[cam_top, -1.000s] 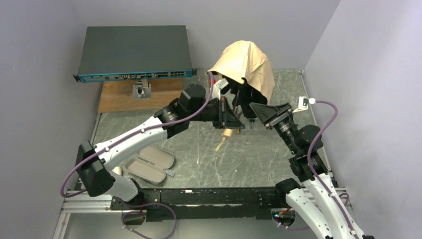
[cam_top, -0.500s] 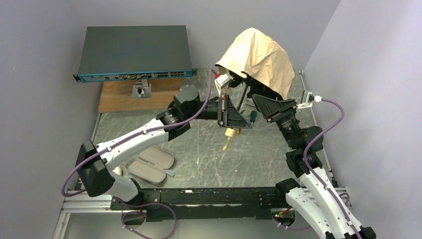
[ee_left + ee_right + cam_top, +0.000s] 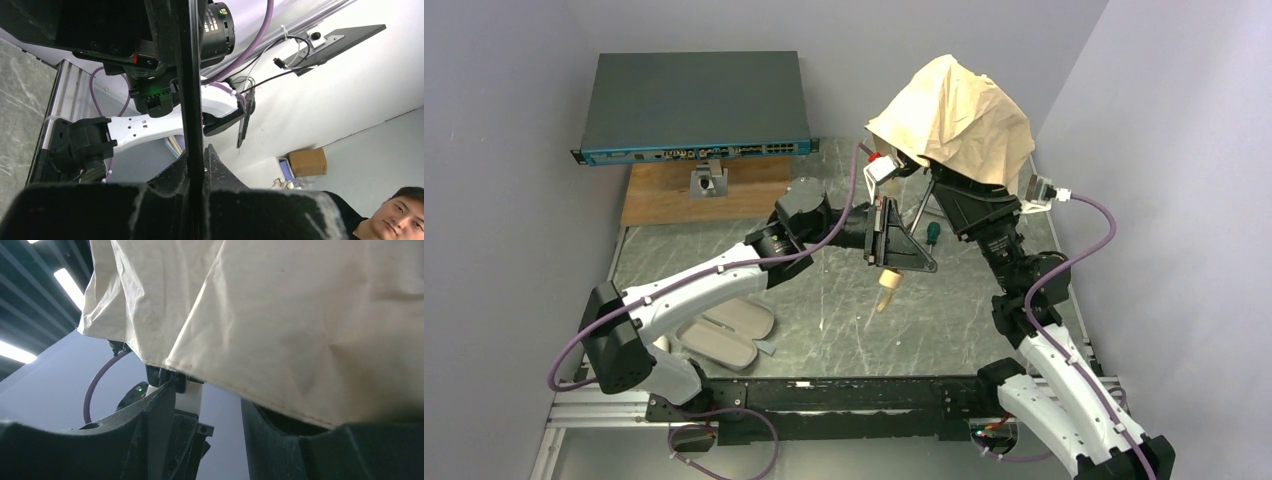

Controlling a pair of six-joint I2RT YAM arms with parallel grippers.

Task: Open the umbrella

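The umbrella is held up over the back right of the table. Its tan canopy (image 3: 954,105) hangs loosely, and the cream handle (image 3: 887,288) points down. My left gripper (image 3: 892,250) is shut on the black shaft just above the handle. In the left wrist view the shaft (image 3: 190,75) runs straight up from between the closed fingers of that gripper (image 3: 197,157). My right gripper (image 3: 944,185) reaches up under the canopy. In the right wrist view its jaws (image 3: 210,395) stand apart with bare wall showing between them. The canopy (image 3: 300,315) drapes over the fingertips and hides them.
A pale sleeve case (image 3: 724,330) lies at the near left of the marbled table (image 3: 824,330). A network switch (image 3: 694,105) rests on a wooden board (image 3: 674,195) at the back left. A green-handled screwdriver (image 3: 933,232) lies under the umbrella. Walls close in on both sides.
Both arms have lifted the umbrella up and to the right. The canopy now sits higher and the handle hangs more upright. The right gripper has moved further up under the fabric.
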